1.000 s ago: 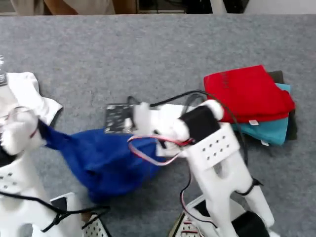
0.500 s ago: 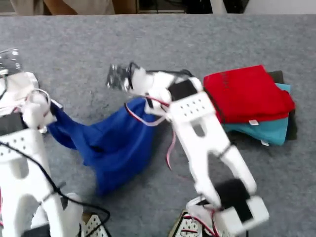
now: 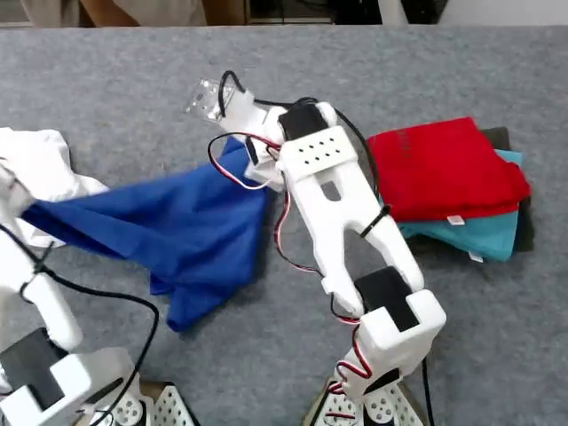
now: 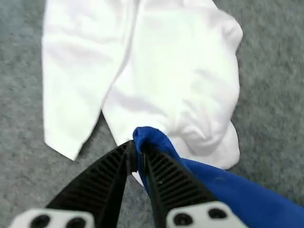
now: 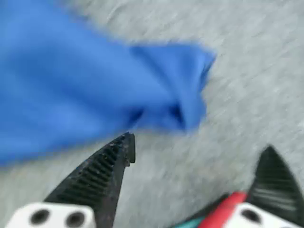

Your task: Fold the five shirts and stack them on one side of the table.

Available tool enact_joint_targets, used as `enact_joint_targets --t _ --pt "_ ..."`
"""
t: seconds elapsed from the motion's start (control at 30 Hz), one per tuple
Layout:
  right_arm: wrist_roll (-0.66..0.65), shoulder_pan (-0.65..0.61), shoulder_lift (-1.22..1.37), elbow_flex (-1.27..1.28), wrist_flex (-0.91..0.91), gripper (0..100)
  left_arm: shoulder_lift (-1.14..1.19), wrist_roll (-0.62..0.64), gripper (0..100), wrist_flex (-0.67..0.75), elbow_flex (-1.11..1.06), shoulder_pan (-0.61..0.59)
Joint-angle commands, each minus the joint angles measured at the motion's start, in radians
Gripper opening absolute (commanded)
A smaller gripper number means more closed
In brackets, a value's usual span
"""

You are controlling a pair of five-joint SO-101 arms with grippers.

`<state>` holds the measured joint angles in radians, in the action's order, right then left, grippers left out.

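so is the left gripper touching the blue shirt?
Touching. Left wrist view: the left gripper is shut on a corner of the blue shirt.

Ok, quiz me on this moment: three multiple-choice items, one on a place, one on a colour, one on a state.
1. Where does the white shirt lie?
A) on the folded stack
B) beside the left tool
C) under the right tool

2. Which colour tops the folded stack?
A) teal
B) white
C) red

3. What state is the left tool in?
A) wide open
B) shut on the blue shirt
C) shut on the white shirt

Answers:
1 B: the left wrist view shows it just past the tool's tips.
2 C: the red shirt lies over the teal one.
3 B: its jaws pinch a blue corner.
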<state>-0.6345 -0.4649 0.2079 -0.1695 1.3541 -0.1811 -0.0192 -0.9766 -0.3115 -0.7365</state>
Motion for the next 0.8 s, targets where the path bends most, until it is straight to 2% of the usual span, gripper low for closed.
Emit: enact_joint_targets --t 0.0,0.17,0.27,0.33,0.43,0.5,0.57,0.77 --pt "-0.023 -0.012 -0.007 -0.104 0.192 33.7 0.005 0.002 2 0.023 0.11 -0.072" --pt "-0.025 -0.019 -0.016 -0.18 0.439 25.3 0.008 -0.002 2 0.032 0.106 -0.089" --pt "-0.011 -0.071 -0.111 -0.088 0.434 24.9 0.008 0.003 2 0.083 0.078 -0.089" --pt "-0.018 -0.162 -0.209 0.042 0.434 24.9 0.007 0.005 2 0.115 0.058 -0.094" --pt "-0.009 -0.375 -0.363 0.288 0.407 24.9 0.007 0.0 2 0.127 0.051 -0.129" --pt "0.003 -0.512 -0.449 0.435 0.31 24.9 0.007 -0.002 2 0.129 0.055 -0.17" --pt "0.037 -0.588 -0.51 0.553 0.169 24.9 0.007 -0.002 2 0.129 0.055 -0.216" --pt "0.071 -0.616 -0.409 0.717 -0.298 24.9 -0.001 -0.031 2 0.124 0.014 -0.319"
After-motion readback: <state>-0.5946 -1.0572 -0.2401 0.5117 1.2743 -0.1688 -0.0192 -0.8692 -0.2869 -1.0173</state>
